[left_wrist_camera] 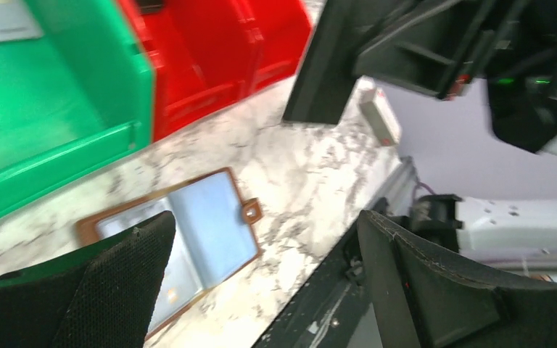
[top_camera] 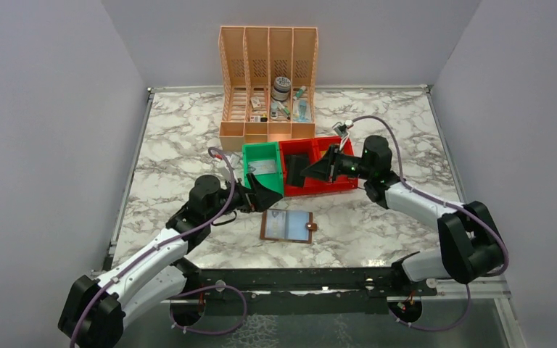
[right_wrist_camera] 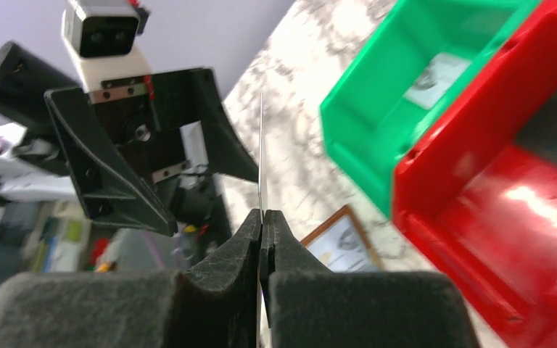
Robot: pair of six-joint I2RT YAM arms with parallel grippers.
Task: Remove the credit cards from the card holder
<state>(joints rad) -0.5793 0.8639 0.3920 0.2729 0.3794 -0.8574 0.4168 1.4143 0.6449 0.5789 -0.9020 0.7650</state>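
On the marbled tabletop (top_camera: 377,217), the brown leather-like card holder (top_camera: 287,225) lies open, pale blue inside. The right wrist view reveals a thin credit card (right_wrist_camera: 262,152), edge-on, pinched in the right gripper (right_wrist_camera: 262,217). The left gripper (left_wrist_camera: 265,221), with textured black pads, spreads wide near the holder and grips nothing.

Legible text: none is found | card holder (top_camera: 287,225): markings are blurred | pale card (right_wrist_camera: 435,78) in green bin (right_wrist_camera: 366,138): print cannot be read
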